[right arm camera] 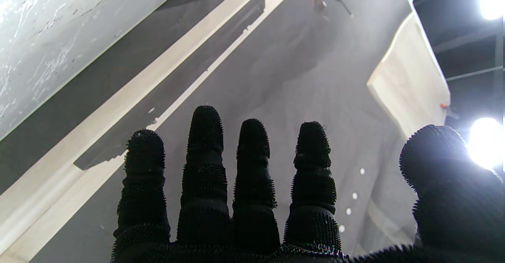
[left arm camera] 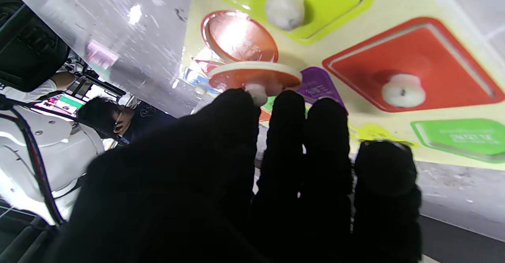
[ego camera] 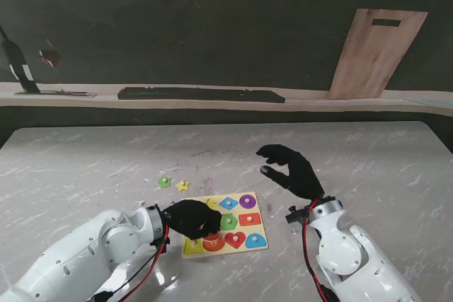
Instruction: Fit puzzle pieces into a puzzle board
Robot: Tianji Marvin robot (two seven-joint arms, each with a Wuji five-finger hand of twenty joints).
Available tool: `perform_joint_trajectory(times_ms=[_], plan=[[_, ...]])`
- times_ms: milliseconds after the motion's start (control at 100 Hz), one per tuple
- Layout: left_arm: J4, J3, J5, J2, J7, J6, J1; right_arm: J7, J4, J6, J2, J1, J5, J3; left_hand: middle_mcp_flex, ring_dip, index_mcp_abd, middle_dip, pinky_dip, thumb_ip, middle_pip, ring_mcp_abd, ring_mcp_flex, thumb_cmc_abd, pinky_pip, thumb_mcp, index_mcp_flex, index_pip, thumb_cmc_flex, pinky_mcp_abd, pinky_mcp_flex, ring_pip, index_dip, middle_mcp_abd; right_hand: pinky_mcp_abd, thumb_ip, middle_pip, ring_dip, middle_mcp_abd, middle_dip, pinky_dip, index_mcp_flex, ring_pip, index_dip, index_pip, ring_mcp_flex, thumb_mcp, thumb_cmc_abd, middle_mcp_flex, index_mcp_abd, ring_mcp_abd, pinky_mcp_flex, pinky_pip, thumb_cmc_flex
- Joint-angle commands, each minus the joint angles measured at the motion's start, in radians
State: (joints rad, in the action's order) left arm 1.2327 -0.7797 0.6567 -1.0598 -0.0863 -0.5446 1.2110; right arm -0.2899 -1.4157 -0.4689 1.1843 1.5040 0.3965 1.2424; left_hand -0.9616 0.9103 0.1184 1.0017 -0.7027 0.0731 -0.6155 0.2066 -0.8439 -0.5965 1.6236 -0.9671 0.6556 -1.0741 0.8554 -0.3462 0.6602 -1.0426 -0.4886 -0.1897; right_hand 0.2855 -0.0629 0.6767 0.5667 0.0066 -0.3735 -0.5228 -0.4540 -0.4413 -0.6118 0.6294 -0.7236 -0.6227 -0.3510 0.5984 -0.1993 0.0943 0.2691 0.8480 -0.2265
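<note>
Left hand (ego camera: 192, 218) closed on the white knob of an orange-red oval piece (left arm camera: 254, 75), pinched between thumb and first finger, piece lifted and tilted just clear of the puzzle board (ego camera: 260, 225). Matching oval recess (left arm camera: 238, 36) right beside the piece, bare and glossy, not yet filled. From the stand view, hand parked over the board's corner at about 8 o'clock, hiding the piece and part of the near row.

Around it on the board: yellow piece (left arm camera: 296, 2) and red heart piece (left arm camera: 410, 66) seated with their knobs up, green piece (left arm camera: 461, 138) seated too. Further rows in the stand view show blue, purple and more red shapes in place. Off the board at roughly 10 o'clock, well apart from the hand, two loose pieces on the marble table (ego camera: 85, 160): a green piece (ego camera: 164, 182) and a yellow star (ego camera: 183, 186).

Right hand (ego camera: 291, 169) raised at about 2 o'clock of the board, fingers spread, holding nothing.

Likely trouble from here: piece lowered while tilted or rotated, catching an edge on the recess rim instead of dropping flat. Thin grip on a small knob, so a slip plausible. Downward push near the corner could also skid the unrestrained board across the smooth table.
</note>
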Motion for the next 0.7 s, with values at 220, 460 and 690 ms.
perform_joint_trajectory(times_ms=[220,460,690], plan=[[0.020,0.013,-0.012,-0.004,-0.022,0.037,0.007,0.001,-0.010,-0.006,0.003,0.010,-0.011,0.002,-0.036,-0.003,0.008,-0.008,0.014,-0.047,-0.023,-0.018,-0.051,-0.030,0.072,-0.040,0.018,-0.033,-0.010,0.073,0.030,-0.041,0.010,-0.029,0.007,0.021,-0.005,0.006,-0.007,-0.010,-0.019,-0.006,-0.002,0.000,0.000,-0.001,0.019,0.007,0.019,-0.018,0.000,-0.005,0.012,-0.005],[0.015,0.031,-0.020,-0.006,-0.026,0.044,-0.003,-0.002,-0.011,-0.011,0.004,0.013,-0.012,0.010,-0.033,-0.008,0.007,-0.014,0.017,-0.046,-0.022,-0.020,-0.051,-0.028,0.074,-0.035,0.017,-0.033,-0.008,0.075,0.031,-0.043,0.018,-0.029,0.007,0.022,-0.005,0.006,-0.007,-0.010,-0.019,-0.006,-0.002,0.000,0.000,-0.002,0.019,0.007,0.020,-0.016,0.001,-0.005,0.012,-0.004],[0.006,0.049,-0.022,-0.005,-0.029,0.046,-0.013,-0.002,-0.011,-0.011,0.004,0.014,-0.013,0.012,-0.035,-0.011,0.011,-0.019,0.019,-0.045,-0.023,-0.021,-0.052,-0.030,0.077,-0.022,0.019,-0.031,-0.012,0.078,0.032,-0.044,0.026,-0.028,0.008,0.021,-0.006,0.006,-0.008,-0.010,-0.020,-0.006,-0.002,0.000,0.000,-0.002,0.019,0.007,0.020,-0.018,0.001,-0.005,0.012,-0.004]])
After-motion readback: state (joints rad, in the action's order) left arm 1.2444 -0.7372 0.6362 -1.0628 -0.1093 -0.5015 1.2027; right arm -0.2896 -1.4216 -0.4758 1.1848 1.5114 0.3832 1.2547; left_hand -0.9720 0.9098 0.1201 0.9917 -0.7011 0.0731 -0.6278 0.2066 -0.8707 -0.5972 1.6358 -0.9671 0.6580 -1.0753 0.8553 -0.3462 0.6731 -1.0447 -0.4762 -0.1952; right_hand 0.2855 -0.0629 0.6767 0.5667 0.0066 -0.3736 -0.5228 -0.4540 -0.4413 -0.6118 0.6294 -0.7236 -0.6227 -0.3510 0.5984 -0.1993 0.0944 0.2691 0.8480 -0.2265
